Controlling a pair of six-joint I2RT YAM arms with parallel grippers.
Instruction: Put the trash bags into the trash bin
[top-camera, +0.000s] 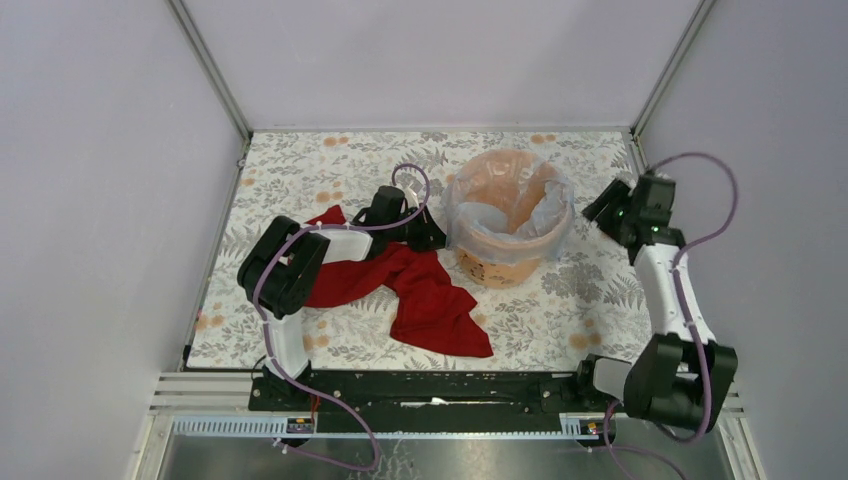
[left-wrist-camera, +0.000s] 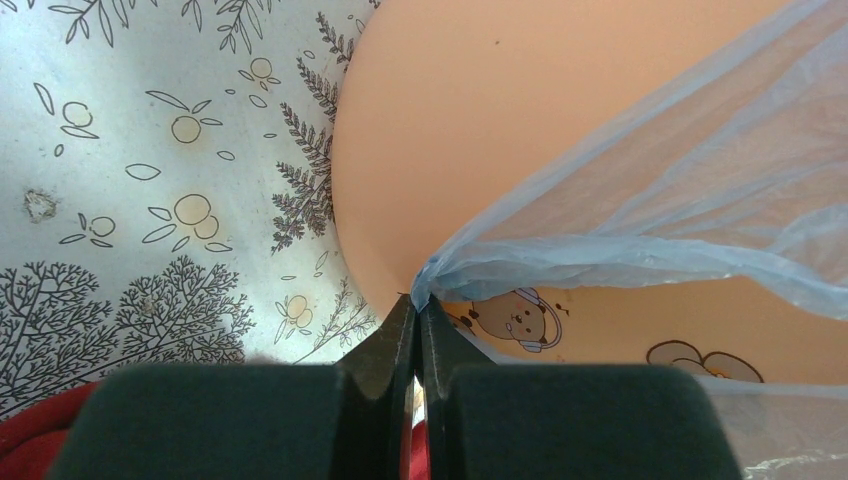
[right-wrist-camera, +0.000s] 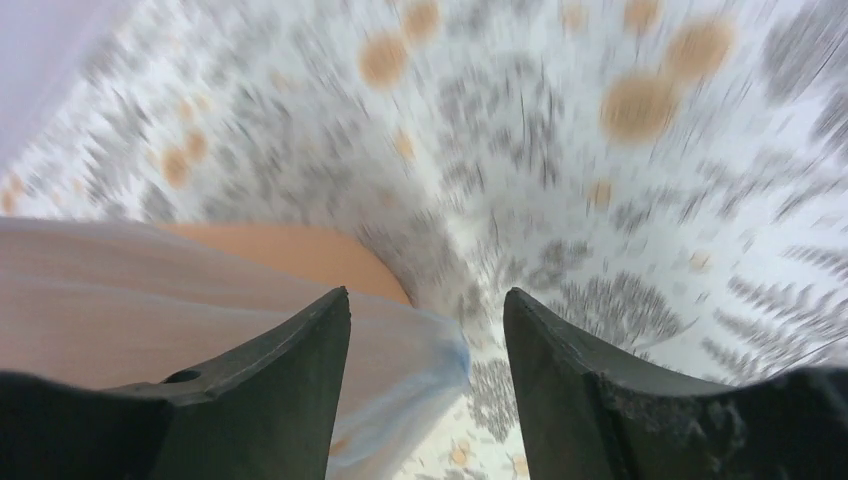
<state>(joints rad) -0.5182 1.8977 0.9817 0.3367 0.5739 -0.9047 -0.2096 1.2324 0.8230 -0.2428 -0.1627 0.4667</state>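
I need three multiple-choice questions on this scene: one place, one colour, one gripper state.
1. Where does the red cloth lie?
A. on the table, left of the orange bucket
B. inside the bucket
C. over the right arm
2. What colour is the trash bag?
A. green
B. pale blue
C. black
3. How is the left gripper?
A. wide open
B. out of view
C. shut on the bag's edge
Key: 1 A, it spreads beside the bucket; 2 B, the film looks blue; 3 C, its fingers pinch film.
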